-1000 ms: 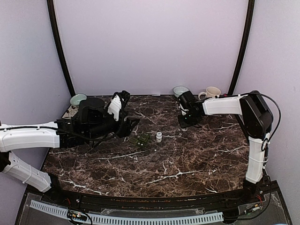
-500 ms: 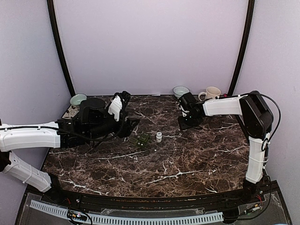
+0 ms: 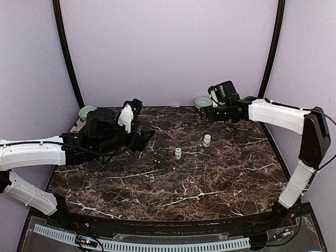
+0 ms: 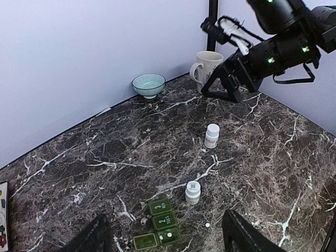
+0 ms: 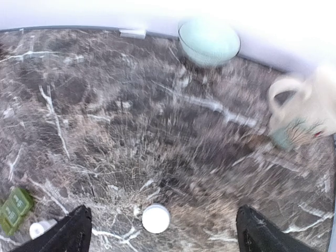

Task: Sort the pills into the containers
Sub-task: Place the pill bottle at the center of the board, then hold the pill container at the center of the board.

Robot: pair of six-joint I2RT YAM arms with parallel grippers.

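Shows the left hand (image 3: 147, 137) hanging above the counter (image 3: 220, 178) just left of the green pill organizer (image 4: 160, 228), fingers spread wide with nothing between them. Finds the organizer lying flat on the stone, with what looks like one small white pill (image 4: 169, 234) in one of its compartments, though too small to be sure. Puts a loose white pill (image 4: 207, 224) on the bare counter just beside the organizer. Sets a small white bottle (image 4: 192, 191) upright just right of the organizer. Places a second white bottle (image 4: 212, 135) farther right of the organizer and a little back, upright, apart from both hands. Has the right hand (image 3: 209, 114) raised well right of and beyond the organizer, near the pale bowl (image 4: 148, 84) and the mug (image 4: 206, 63), spread fully wide and empty.

Reads as a step between grasps: nothing gripped, only the farther bottle seemingly capped, sorting apparently hardly begun. Calls next for one hand to come down on a bottle or on the loose pill. Needs, for so small a pill, fingers narrowed first, a straight descent and clearance from the organizer's edge. Cannot tell which compartments stand open.
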